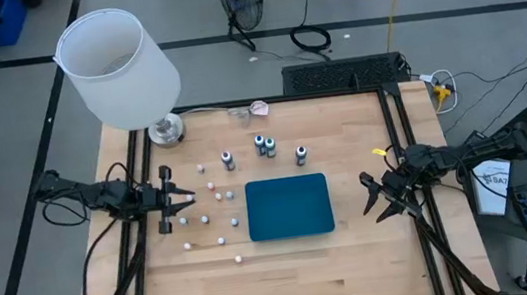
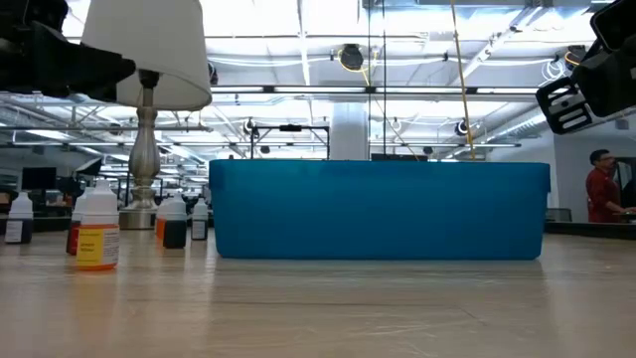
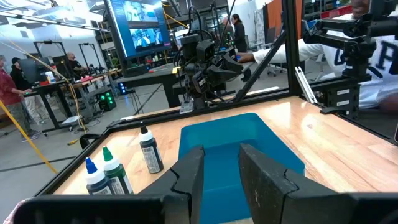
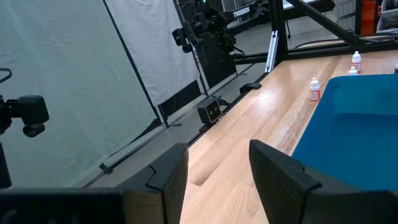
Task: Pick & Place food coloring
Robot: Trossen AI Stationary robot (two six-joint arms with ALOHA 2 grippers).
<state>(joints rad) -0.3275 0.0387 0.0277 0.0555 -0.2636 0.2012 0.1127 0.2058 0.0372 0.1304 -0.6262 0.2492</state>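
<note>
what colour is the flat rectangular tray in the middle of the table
Teal-blue; the flat rectangular tray shows best in the high view.

Count at this moment, high view.

Dark food coloring bottles [image 1: 265, 146]: four, standing in a loose row behind the tray; one sat left of a close pair and one right of it. The left wrist view showed three of them, capped blue, green and black.

Small whitish bottles [image 1: 210, 186]: about ten, scattered over the bench's [image 1: 342, 128] left half; exact number uncertain, as some were hard to tell apart.

Teal-blue tray [image 1: 289, 207]: one.

Table lamp [image 1: 119, 66] with white shade: one.

Arms: two, each with one claw, left claw [image 1: 182, 206] and right claw [image 1: 375, 198]; two fingers per claw, set apart on both.
</note>
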